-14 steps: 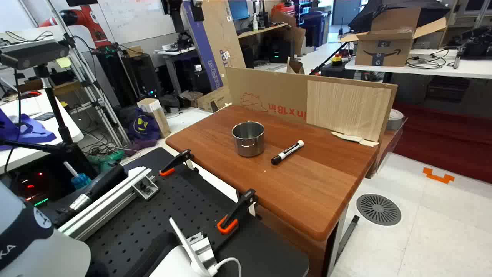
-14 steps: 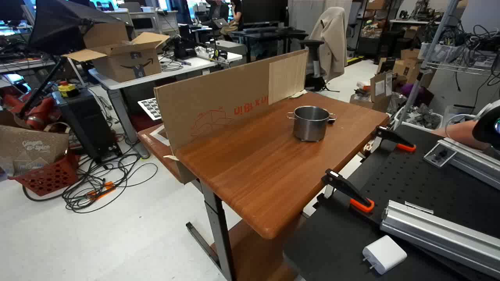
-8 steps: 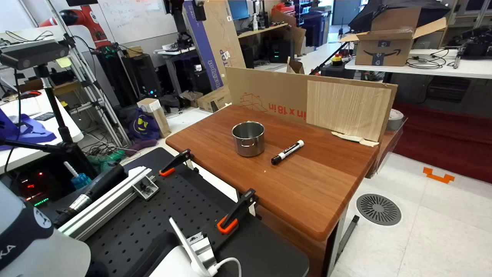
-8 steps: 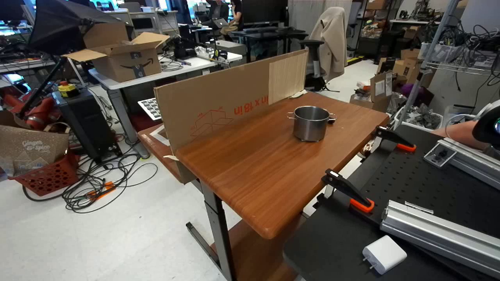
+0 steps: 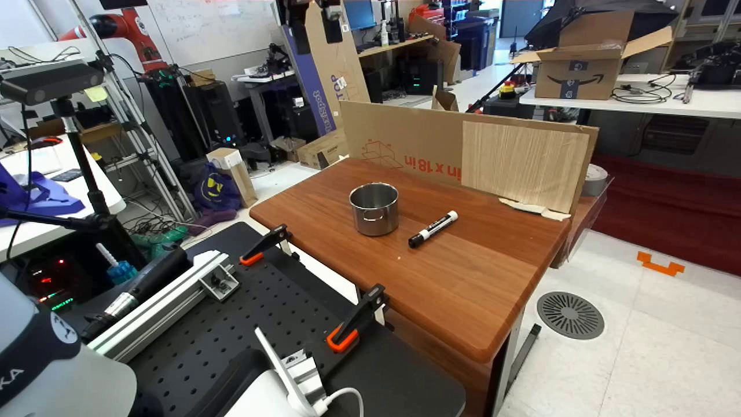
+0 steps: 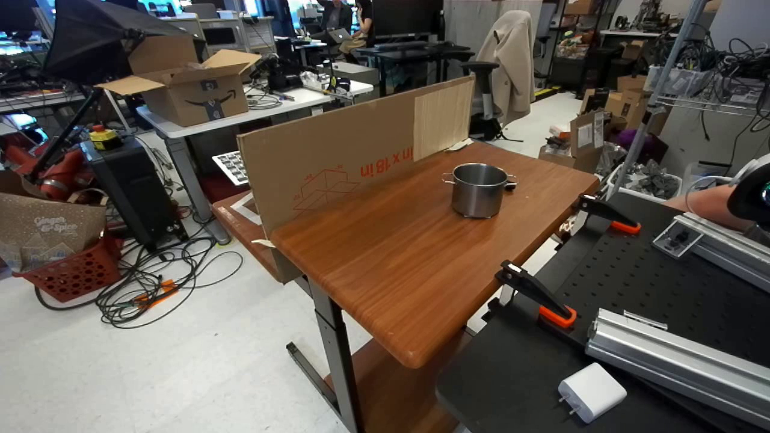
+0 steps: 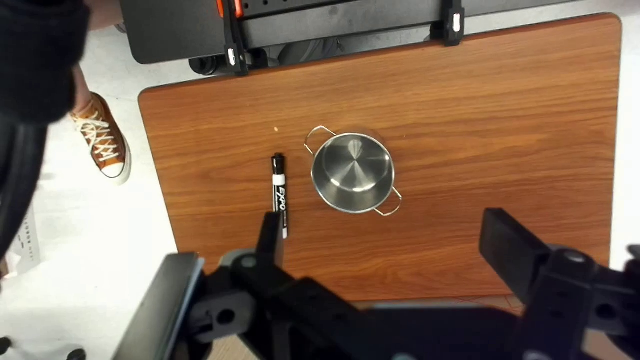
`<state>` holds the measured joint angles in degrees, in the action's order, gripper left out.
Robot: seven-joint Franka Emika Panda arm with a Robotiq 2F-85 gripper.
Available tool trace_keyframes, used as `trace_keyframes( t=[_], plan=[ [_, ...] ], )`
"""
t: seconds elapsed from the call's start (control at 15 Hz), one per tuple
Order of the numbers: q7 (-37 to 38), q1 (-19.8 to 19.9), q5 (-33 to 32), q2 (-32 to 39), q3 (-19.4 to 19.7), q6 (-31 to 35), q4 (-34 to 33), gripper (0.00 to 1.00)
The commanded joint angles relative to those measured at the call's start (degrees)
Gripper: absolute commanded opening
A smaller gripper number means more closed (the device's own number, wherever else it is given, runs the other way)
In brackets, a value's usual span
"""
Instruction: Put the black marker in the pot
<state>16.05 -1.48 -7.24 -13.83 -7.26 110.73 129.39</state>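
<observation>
The jaws are on the move, while the things on the table (image 5: 463,284) are staying put. In an exterior view they are dipping in from the top edge, showing a little lower and farther right than a moment ago. From the wrist view I'm seeing them standing wide apart, holding nothing. The black marker (image 7: 280,192) is lying on the table just beside the pot (image 7: 353,172), not touching it; the pot is sitting upright, its inside bare. So both the pick and the drop are still waiting, and I'm judging that the approach is only beginning. In the wrist view one jaw is overlapping the marker's lower part, and the gap is lining up nearer the pot, so the jaws are probably needing to shift toward the marker before going down.
</observation>
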Motion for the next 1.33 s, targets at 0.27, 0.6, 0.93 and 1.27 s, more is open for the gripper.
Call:
trace_keyframes(
  t=[0.27,0.6,0.93,1.27],
  plan=[
    [-6.4,2.7,0.5,2.5,6.1,5.3,3.3,1.0],
    [-10.2,5.0,1.9,7.9,9.8,10.8,3.0,1.0],
    [-13.6,6.5,6.7,14.6,12.2,17.4,1.6,1.0],
    [-18.2,8.1,13.6,22.4,12.9,24.5,0.6,1.0]
  ],
)
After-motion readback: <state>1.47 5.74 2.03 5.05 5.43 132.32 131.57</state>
